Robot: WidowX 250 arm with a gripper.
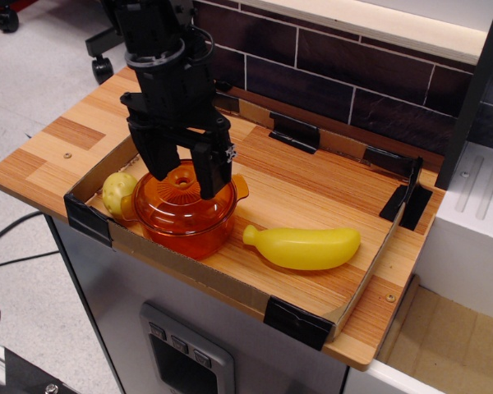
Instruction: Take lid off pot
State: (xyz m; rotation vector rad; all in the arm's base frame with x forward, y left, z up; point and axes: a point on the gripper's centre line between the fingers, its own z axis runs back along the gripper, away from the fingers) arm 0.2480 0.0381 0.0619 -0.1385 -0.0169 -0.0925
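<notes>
The translucent orange pot (pixel 185 226) stands at the front left of the wooden tray. The domed orange lid (pixel 181 201) sits on it, its small round knob (pixel 183 175) in the centre. My black gripper (pixel 186 179) hangs straight down over the lid. It is open, with one finger on each side of the knob and the fingertips (pixel 214 178) down at the lid's surface. The fingers hide part of the lid's back half.
A yellow toy banana (pixel 304 247) lies right of the pot. A small yellow-green fruit (pixel 118 192) sits against the pot's left side. The tray has a low cardboard rim (pixel 189 267) with black corner clips. A dark brick wall stands behind.
</notes>
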